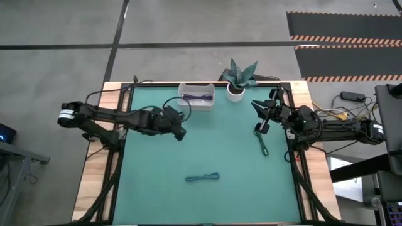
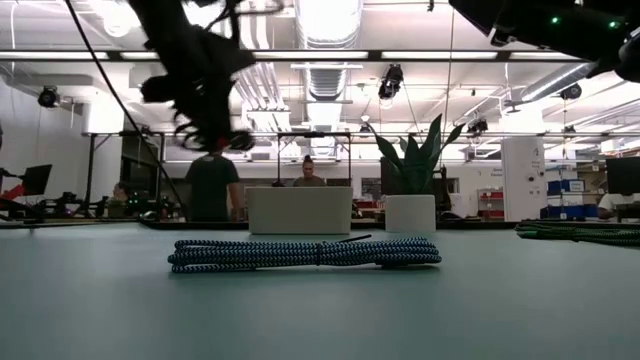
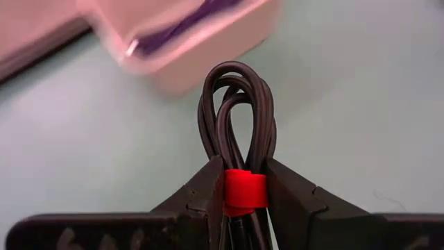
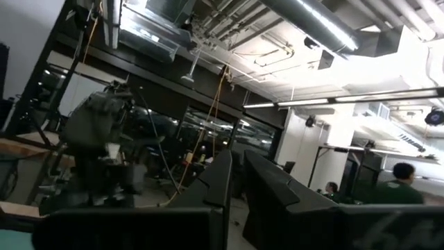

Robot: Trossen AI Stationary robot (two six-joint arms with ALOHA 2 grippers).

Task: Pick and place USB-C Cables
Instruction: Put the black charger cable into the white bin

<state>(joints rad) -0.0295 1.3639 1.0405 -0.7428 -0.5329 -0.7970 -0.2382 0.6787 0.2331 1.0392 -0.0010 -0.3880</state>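
Green mat (image 1: 207, 150) — black cable (image 3: 236, 104) pinched in left gripper (image 3: 244, 191).

From my remote station I see grey concrete floor (image 1: 188, 25) across the upper frame, hazard-striped black mats (image 1: 342, 37) at upper right. Across the green worktop (image 2: 320, 310), bright ceiling lights (image 2: 325, 20), exposed ducts (image 4: 298, 28), and people (image 2: 212, 185) at distant desks.

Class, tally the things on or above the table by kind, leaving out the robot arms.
Cables: 4 (purple cable in tray, green cable, teal cable, dark cable in left pincer)
Tray: 1
Potted plant: 1
Total: 6
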